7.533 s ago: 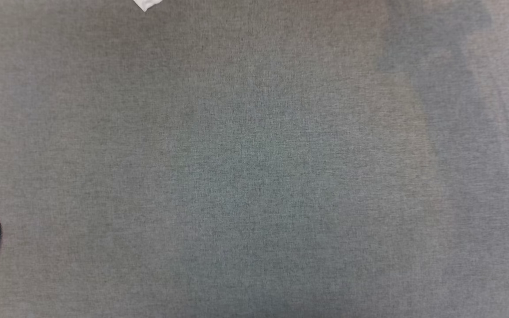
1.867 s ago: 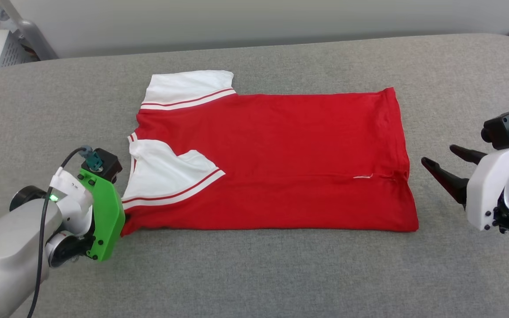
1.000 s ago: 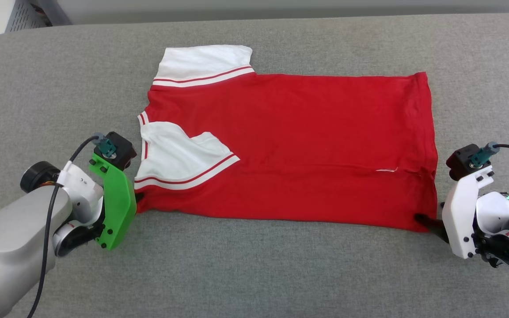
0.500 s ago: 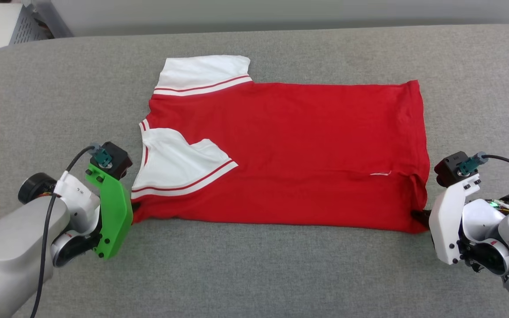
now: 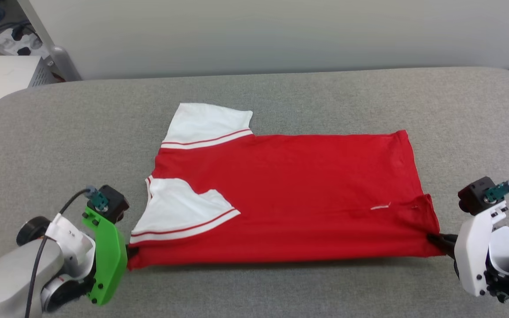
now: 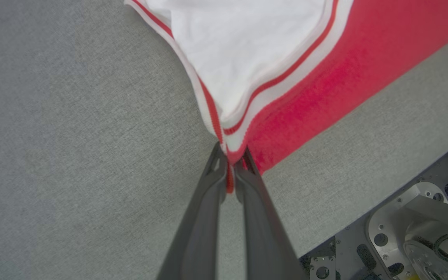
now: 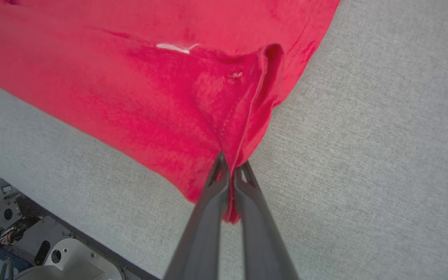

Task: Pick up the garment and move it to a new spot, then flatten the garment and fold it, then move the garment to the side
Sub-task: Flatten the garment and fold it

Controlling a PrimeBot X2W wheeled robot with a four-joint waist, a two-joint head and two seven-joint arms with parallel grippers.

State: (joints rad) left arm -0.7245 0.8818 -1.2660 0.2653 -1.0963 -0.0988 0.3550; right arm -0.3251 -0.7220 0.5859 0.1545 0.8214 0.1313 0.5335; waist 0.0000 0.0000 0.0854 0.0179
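We are at a big gray counter (image 5: 281, 88). The garment (image 5: 307, 176) lies in the middle of it. It is a red shirt spread sideways, with the neck end to our left and the bottom hem to our right. One white sleeve (image 5: 184, 212) is folded in over the red. The other white sleeve (image 5: 210, 123) sticks out at the far side. The near edge is pulled tight between our two arms and looks a little lifted, with a shadow under it.

What could go wrong? We think each bite is tiny, just a corner, so a hard tug could pull the cloth out. If one side goes up faster, the folded sleeve could flop open. If we drag the shirt, the far part could bunch up on the counter.

The left jaws are pressed together, pinching the near corner by the striped trim (image 6: 214, 124). The right jaws are pressed together too, pinching the near hem corner. Close by is a small white mark (image 5: 380, 206).
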